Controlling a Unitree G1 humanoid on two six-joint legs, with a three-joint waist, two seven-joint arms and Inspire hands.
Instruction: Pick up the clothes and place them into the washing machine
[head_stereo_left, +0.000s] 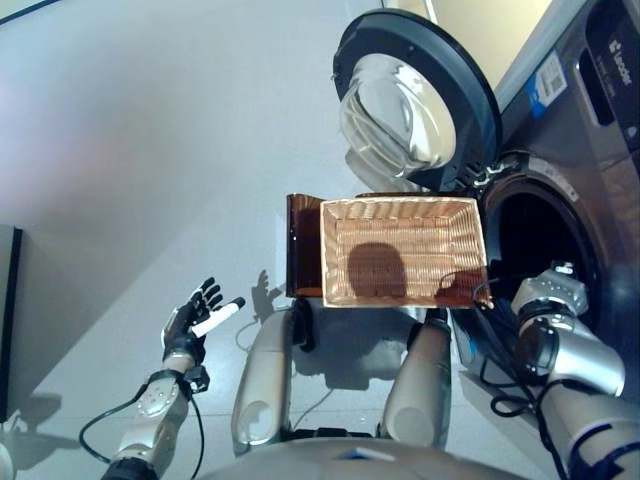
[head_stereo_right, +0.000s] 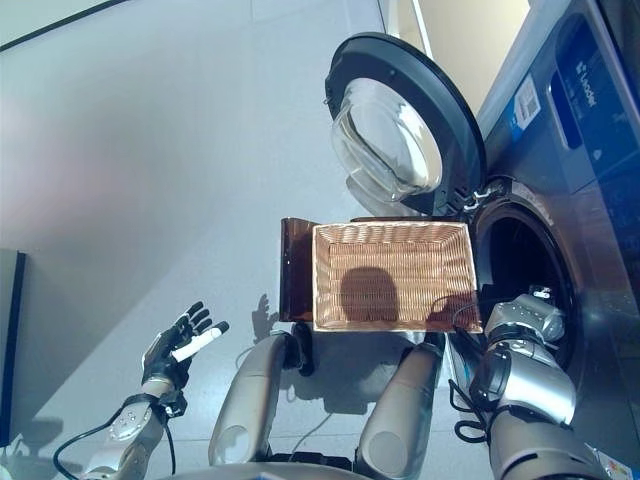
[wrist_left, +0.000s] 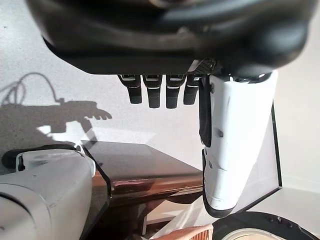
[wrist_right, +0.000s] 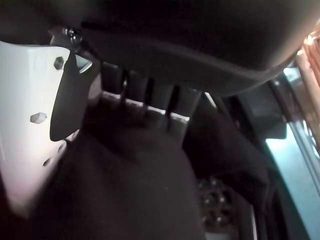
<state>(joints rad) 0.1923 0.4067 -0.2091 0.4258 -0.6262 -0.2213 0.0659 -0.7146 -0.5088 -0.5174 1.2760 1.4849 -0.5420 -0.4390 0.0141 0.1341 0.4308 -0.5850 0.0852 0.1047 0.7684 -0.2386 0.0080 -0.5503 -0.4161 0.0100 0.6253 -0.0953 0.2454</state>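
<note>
A dark garment (wrist_right: 135, 185) hangs from my right hand (wrist_right: 175, 45), whose fingers and white-capped thumb curl onto the cloth. In the eye views that arm reaches into the washing machine's dark drum opening (head_stereo_left: 535, 240), and only the wrist (head_stereo_left: 545, 295) shows at its rim; the hand itself is hidden inside. The round glass door (head_stereo_left: 410, 100) stands swung wide. The wicker basket (head_stereo_left: 400, 204) in front of the drum holds nothing. My left hand (head_stereo_left: 190, 320) hovers low at the left over the floor, open, fingers spread and holding nothing.
The basket rests on a brown stool (head_stereo_left: 300, 245) right beside the machine's front. A dark object (head_stereo_left: 5, 320) stands at the far left edge. Grey floor stretches left of and beyond the stool.
</note>
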